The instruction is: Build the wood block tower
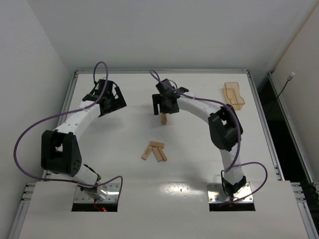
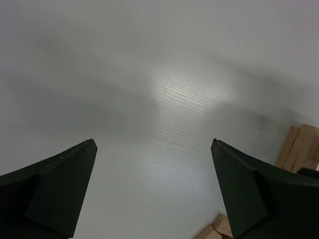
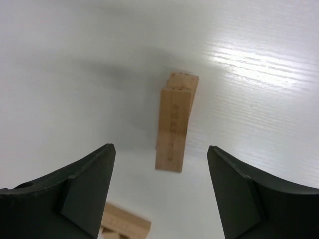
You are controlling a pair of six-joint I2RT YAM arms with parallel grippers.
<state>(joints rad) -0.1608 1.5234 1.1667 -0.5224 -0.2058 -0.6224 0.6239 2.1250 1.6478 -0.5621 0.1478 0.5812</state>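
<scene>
The white table (image 1: 124, 164) carries two black pincers. The left gripper (image 2: 153, 142) gapes empty. The right gripper (image 1: 162, 109) is spread wide over the small tan plank tower (image 3: 173, 119) at mid-table, whose top plank points lengthwise away from the wrist. Loose flat tan wood blocks (image 1: 153, 151) lie fanned nearer the bases.

Tower (image 1: 163, 119): upper centre of frame, on the table (image 1: 114, 159).
Wood blocks (image 1: 154, 151): frame centre, below the tower, lying side by side, touching.
Tray (image 1: 234, 94): upper right, well apart from both.
</scene>
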